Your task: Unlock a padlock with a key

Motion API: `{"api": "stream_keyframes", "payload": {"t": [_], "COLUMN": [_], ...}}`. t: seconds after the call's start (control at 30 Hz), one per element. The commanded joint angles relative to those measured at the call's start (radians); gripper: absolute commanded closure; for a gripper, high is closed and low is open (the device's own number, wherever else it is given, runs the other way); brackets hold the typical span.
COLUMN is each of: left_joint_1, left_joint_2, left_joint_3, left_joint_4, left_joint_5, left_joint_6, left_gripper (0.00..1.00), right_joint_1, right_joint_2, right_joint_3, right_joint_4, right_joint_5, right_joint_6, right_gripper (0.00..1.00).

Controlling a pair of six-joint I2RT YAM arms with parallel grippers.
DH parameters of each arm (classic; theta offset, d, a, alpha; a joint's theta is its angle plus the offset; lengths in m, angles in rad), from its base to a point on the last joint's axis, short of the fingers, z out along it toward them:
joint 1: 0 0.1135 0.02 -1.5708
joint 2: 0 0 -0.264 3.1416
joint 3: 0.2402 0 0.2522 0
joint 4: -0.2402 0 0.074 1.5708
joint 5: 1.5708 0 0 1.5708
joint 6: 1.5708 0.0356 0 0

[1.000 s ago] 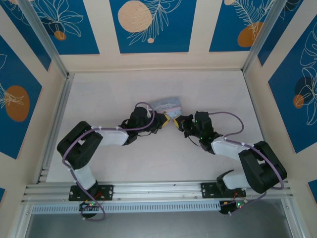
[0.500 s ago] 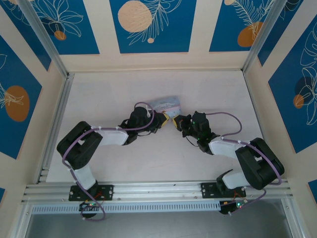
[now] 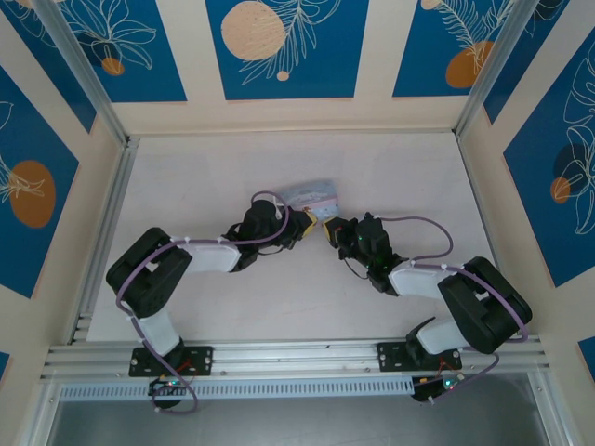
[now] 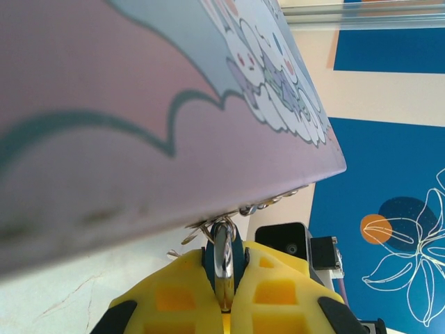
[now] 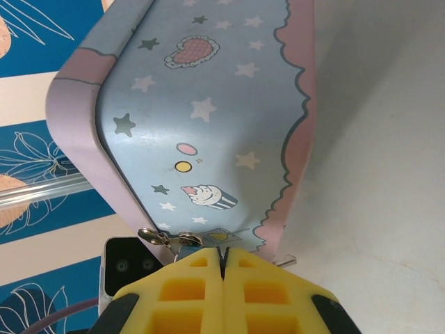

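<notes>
Both clenched: I had the left gripper [image 4: 222,292] pinching the padlock [image 4: 235,256] steady below the cartoon tin [image 4: 139,104] ahead; right gripper [image 5: 224,268] shut, key hold unclear.

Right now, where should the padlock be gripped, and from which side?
Take the padlock by its dark body, across the flat faces, coming from the side away from the tin: the shackle sits up at the tin's edge, leaving just the body free. The left pincer is clamped there.
</notes>
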Motion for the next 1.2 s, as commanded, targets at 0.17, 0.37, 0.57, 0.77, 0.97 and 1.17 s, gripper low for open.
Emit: {"api": "stream_keyframes", "payload": {"t": [0.17,0.37,0.57,0.77,0.97,1.17], "left_joint_1": [-0.019,-0.019,-0.018,-0.019,-0.019,-0.020], "left_joint_2": [-0.037,-0.035,-0.032,-0.026,-0.030,-0.028], "left_joint_3": [0.029,0.029,0.029,0.029,0.027,0.020], "left_joint_4": [0.044,0.046,0.045,0.051,0.050,0.056], "left_joint_5": [0.041,0.044,0.047,0.049,0.047,0.048], "left_joint_6": [-0.013,-0.011,-0.010,-0.011,-0.010,-0.012], "left_gripper": [1.00,1.00,1.00,1.00,1.00,1.00], "right_joint_1": [0.026,0.020,0.017,0.004,-0.006,-0.007], "right_joint_2": [0.018,0.072,0.095,0.133,0.215,0.200], "right_joint_3": [-0.024,-0.022,-0.012,0.049,0.047,0.083], "right_joint_4": [0.023,0.081,0.139,0.163,0.291,0.212], "right_joint_5": [0.016,-0.005,-0.018,-0.103,-0.136,-0.185], "right_joint_6": [0.108,0.184,0.211,0.195,0.191,0.071], "right_gripper": [1.00,1.00,1.00,1.00,1.00,1.00]}}
